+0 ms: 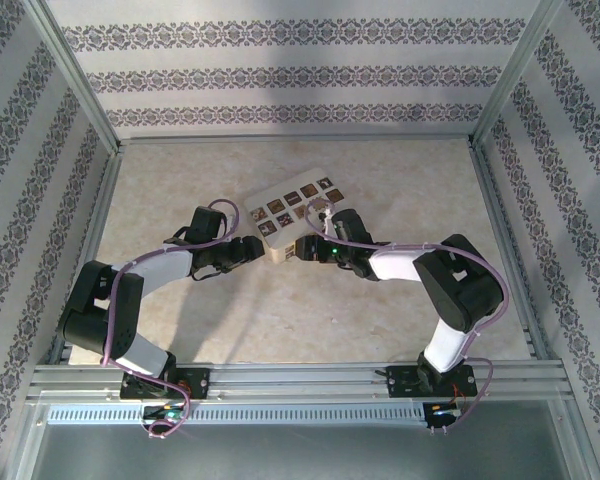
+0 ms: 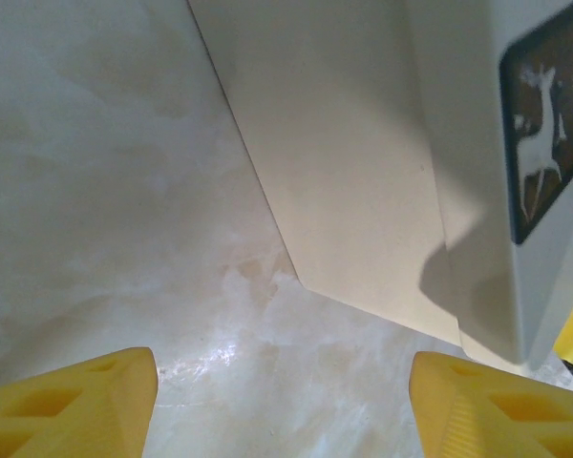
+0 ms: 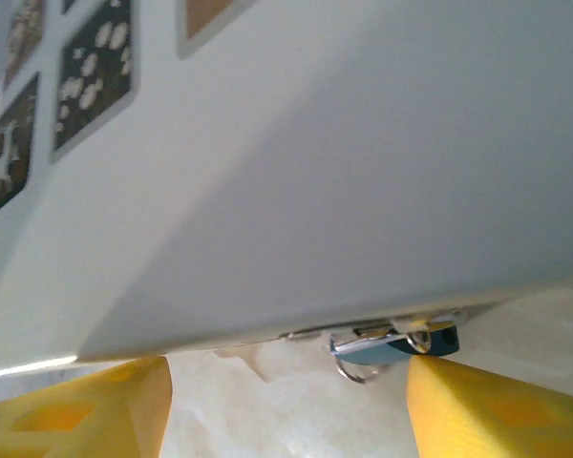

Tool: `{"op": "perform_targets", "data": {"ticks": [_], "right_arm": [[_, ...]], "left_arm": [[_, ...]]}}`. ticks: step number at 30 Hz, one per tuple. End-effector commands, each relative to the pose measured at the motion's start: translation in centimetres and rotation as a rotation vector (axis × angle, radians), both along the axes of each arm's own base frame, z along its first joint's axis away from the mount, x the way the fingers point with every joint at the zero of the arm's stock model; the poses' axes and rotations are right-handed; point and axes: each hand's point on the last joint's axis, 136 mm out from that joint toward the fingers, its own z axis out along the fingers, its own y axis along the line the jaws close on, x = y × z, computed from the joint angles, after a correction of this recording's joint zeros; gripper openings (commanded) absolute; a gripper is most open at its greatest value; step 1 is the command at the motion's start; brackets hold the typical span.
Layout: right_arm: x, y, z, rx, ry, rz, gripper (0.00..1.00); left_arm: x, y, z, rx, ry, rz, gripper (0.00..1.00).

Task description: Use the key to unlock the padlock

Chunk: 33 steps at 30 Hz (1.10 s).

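A flat, cream box [image 1: 295, 215] is seen near the middle of the worktop [image 1: 180, 190], turned askew so that one corner points toward the near edge. Its top is set with small dark square tiles [image 1: 276, 209] in rows. The worktop is smooth, pale and marbled, with a faint sheen. It is bounded by grey metal rails and posts, and papered walls with dark ornamental bands stand along the left, far and right edges. A broad band of open surface lies between the box and each of those edges.

The left gripper [image 1: 263, 250] and the right gripper [image 1: 305, 248] are brought in from either side to the near corner of the box, tips close together.

In the left wrist view the left gripper [image 2: 285, 410] is shown with blunt yellow fingers spread wide, bare marbled surface between them. Beyond them a matt cream face of the box [image 2: 363, 191] ends in a sharp corner. At the right a paler face carries a dark tile with white deer [image 2: 544, 124].

In the right wrist view the right gripper [image 3: 286, 410] is likewise spread wide, nothing clamped. The smooth wall of the box [image 3: 363, 172] rises just ahead. At its lower edge, just above the right-hand finger, a small shiny metal piece [image 3: 392, 342] with a wire ring and a blue part is seen. Whether it is lock or key cannot be told.
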Motion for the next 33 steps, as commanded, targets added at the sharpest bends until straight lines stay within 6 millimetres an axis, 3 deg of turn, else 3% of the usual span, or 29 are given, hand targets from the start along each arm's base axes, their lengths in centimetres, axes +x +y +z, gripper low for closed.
{"op": "perform_targets", "data": {"ticks": [1, 10, 16, 20, 24, 26, 33], "right_arm": [[0.6, 1.2, 1.2, 0.030, -0.033, 0.024, 0.66], [0.4, 1.0, 2.0, 0.032, -0.050, 0.022, 0.66], [-1.7, -1.8, 2.2, 0.021, -0.051, 0.008, 0.64], [-2.2, -3.9, 2.2, 0.037, -0.045, -0.004, 0.57], [-1.7, -4.9, 2.3, 0.100, -0.048, -0.019, 0.47], [-1.4, -4.9, 2.6, 0.133, -0.079, -0.015, 0.47], [0.7, -4.7, 3.7, 0.261, -0.176, -0.021, 0.55]], "left_arm": [[-0.1, -0.4, 0.3, 0.016, -0.010, -0.026, 0.70], [0.0, -0.3, 0.2, 0.020, -0.010, -0.021, 0.70], [0.1, -0.1, 0.1, 0.029, -0.012, -0.016, 0.70], [0.2, -0.1, 0.2, 0.030, -0.014, -0.018, 0.70], [0.2, 0.0, 0.1, 0.034, -0.011, -0.019, 0.70], [0.3, -0.1, 0.2, 0.032, -0.015, -0.021, 0.70], [0.3, 0.0, -0.4, 0.031, -0.003, -0.026, 0.69]]}}
